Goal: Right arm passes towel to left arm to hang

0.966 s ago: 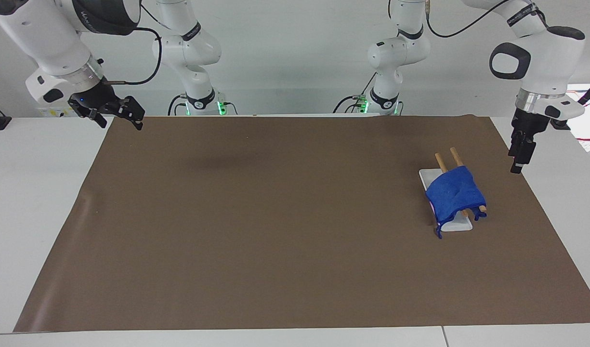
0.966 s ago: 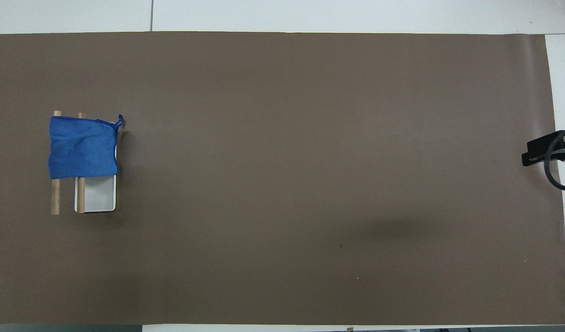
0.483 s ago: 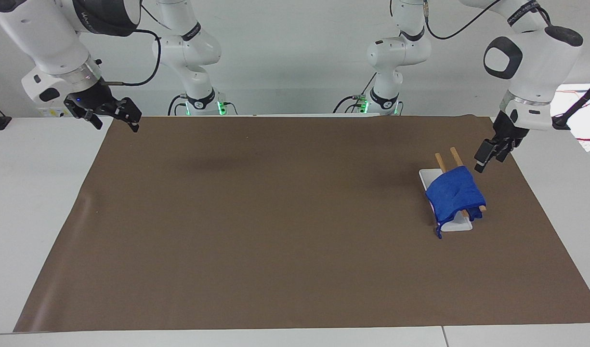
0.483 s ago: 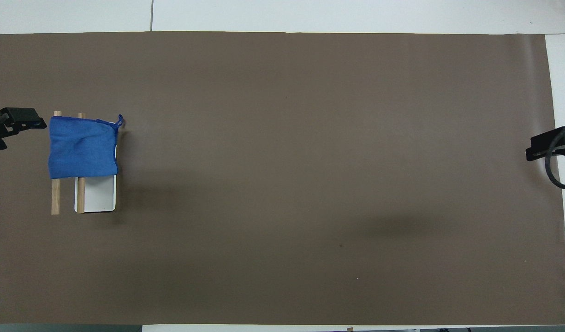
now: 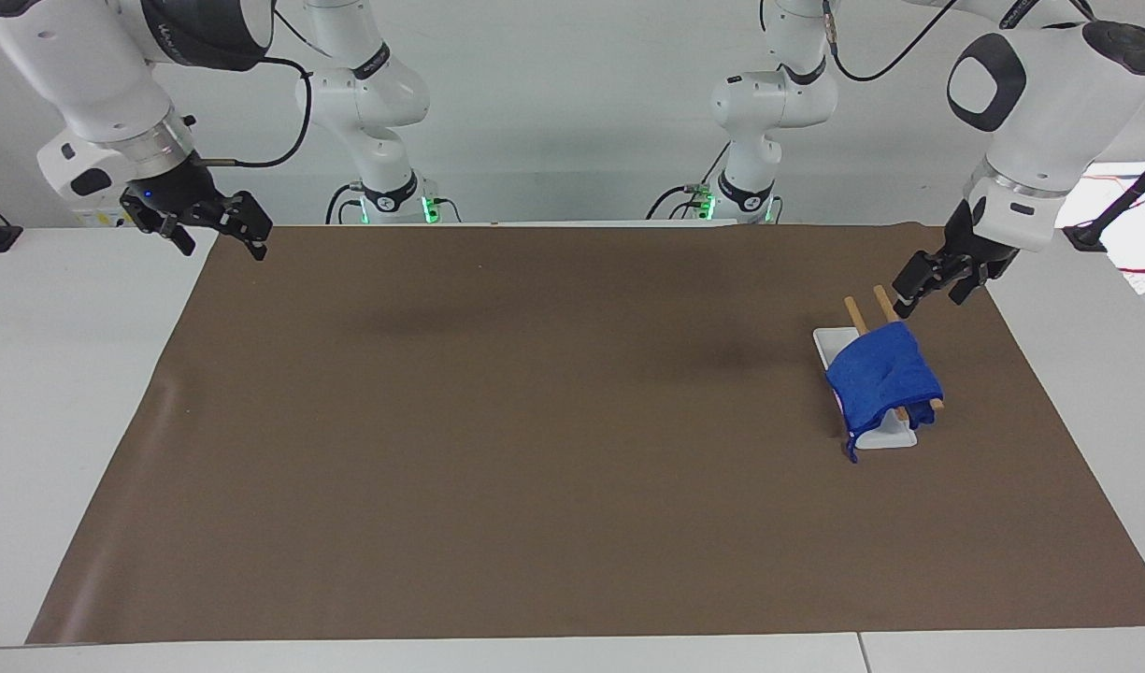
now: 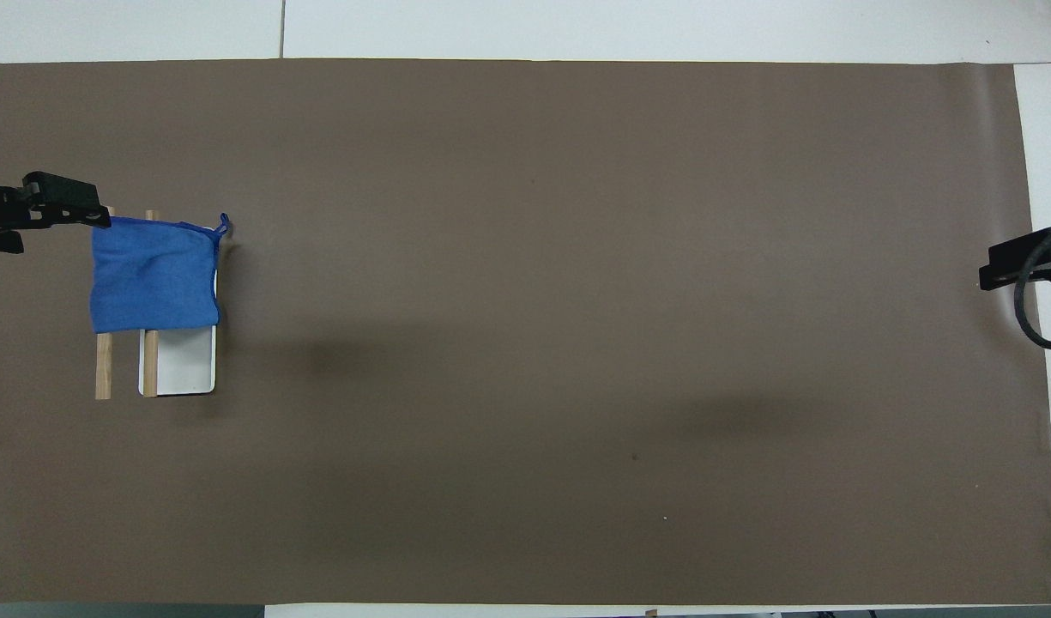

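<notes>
Towel (image 5: 882, 379) already draped on rack's wooden dowels (image 5: 885, 305), toward left arm's end. Left gripper (image 5: 911, 297) over dowels, empty, fingers unclear. Right gripper (image 5: 245, 224) waits open, empty. Nothing left.

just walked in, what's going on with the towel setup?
The blue towel is draped over two wooden rods on a white stand, toward the left arm's end of the brown mat. The left hand hangs tilted above the rods' ends away from the robot, next to the towel, holding nothing. The right hand waits in the air, open and empty, over the mat's edge at the right arm's end.
</notes>
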Robot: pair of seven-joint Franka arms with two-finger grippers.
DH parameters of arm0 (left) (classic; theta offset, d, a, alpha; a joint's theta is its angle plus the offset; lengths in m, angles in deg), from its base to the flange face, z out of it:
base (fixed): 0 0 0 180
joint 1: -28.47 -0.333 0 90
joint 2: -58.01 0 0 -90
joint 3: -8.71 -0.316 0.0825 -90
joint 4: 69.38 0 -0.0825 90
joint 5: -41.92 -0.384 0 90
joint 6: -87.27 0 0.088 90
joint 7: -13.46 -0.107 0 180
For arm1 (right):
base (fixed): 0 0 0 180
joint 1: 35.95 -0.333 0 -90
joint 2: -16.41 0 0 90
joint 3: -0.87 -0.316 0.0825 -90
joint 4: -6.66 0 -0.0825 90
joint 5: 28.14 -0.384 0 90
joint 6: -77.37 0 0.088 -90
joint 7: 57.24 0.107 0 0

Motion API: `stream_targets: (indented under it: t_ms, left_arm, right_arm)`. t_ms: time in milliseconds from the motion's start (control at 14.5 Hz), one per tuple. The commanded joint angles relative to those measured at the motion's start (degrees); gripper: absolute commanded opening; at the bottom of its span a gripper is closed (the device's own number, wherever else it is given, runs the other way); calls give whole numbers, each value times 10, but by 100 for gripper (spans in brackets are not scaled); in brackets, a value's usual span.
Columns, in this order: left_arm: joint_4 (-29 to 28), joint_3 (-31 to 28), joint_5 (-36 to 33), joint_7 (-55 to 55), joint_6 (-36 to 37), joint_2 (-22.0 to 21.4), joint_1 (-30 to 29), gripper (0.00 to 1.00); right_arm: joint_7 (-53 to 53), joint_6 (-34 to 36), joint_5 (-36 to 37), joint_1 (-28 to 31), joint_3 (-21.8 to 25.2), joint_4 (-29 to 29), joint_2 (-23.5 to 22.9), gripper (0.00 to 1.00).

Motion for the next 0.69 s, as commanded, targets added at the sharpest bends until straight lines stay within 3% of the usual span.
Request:
stream_targets:
  t_ms: [0,621]
  left_arm:
    - [39,-5,-10,-20,55,19,5,100]
    - [-9,-6,-4,-89,77,-19,5,100]
  right_arm:
    - [-13,-8,7,2,-2,-9,7,100]
    - [-14,-8,0,2,-2,-9,7,100]
